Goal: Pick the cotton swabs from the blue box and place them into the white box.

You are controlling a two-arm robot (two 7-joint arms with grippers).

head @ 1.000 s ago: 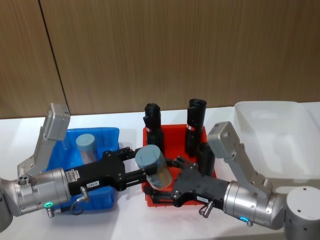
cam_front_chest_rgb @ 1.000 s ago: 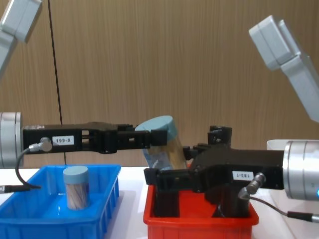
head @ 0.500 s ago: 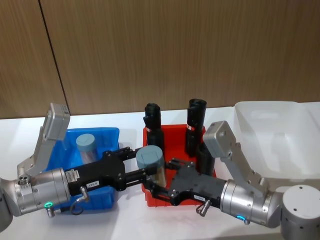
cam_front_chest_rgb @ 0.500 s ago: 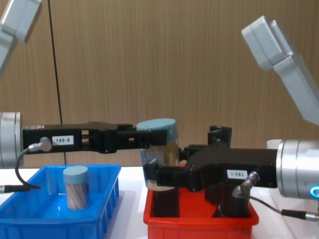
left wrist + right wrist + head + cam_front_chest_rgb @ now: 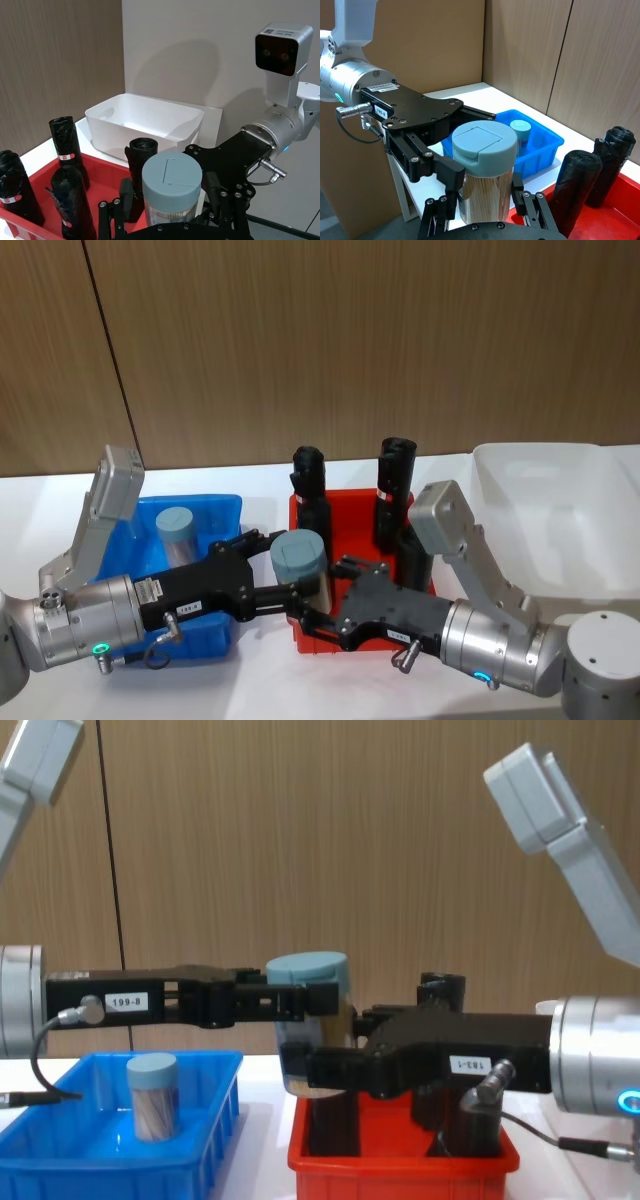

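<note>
Blue box (image 5: 225,515): far left on the white table (image 5: 260,680), shallow, with ribbed walls.
Second swab jar (image 5: 175,532): standing upright inside the blue box, toward its back.
Left gripper (image 5: 272,566): reaches across the blue box's right wall and sits against the lifted jar at lid height. It has let go of the jar.
Held swab jar (image 5: 300,560): a clear cylinder with a pale grey-blue round lid and a flap outlined on top. The swab sticks are packed upright inside. It is upright in the air over the red bin's left edge, between the two grippers.
Red bin (image 5: 400,1165): just right of the blue box, with a narrow strip of table between them.
Right gripper (image 5: 325,595): comes in from the right over the red bin's front, pinching the jar's clear body below the lid.
Black rolls (image 5: 392,475): stand upright in the red bin, well above its rim, behind the right gripper and to the right of the jar.
White box (image 5: 500,500): far right, with smooth walls and an open top. It stands near the red bin without touching it.
</note>
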